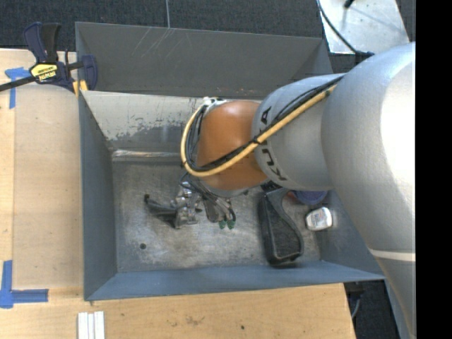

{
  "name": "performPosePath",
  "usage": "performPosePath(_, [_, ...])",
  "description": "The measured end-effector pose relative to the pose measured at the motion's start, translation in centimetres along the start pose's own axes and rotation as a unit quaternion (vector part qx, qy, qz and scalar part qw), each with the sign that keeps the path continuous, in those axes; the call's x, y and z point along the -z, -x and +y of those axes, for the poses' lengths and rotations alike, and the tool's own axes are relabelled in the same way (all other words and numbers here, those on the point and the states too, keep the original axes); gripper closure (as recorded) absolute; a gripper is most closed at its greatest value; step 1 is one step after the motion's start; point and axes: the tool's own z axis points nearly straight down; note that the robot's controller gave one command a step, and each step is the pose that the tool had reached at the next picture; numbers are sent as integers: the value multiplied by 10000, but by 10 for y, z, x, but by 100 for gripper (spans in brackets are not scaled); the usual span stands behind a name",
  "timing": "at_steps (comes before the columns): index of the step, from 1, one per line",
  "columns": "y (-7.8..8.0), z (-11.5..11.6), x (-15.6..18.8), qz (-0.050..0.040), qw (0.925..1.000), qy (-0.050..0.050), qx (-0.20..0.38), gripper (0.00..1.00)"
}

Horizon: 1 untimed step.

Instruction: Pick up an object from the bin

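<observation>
My gripper [205, 207] hangs low over the middle of the bin floor, just under the orange wrist cover. A thin black angular thing [159, 207] lies on the floor at its left side, and one end of it reaches under the gripper's left edge. Whether the gripper touches it is hidden. A long black oblong thing with a grey textured face [280, 236] lies to the right of the gripper, running toward the bin's front wall.
A small white thing with a label [319, 219] and a blue thing [308, 198] lie at the bin's right side, partly under the arm. The arm and its orange cover hide the back right of the floor. Bare floor shows at the front left.
</observation>
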Motion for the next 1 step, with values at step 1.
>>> performPosePath(1, [24,-22,127,77,9912,-7,1323,100])
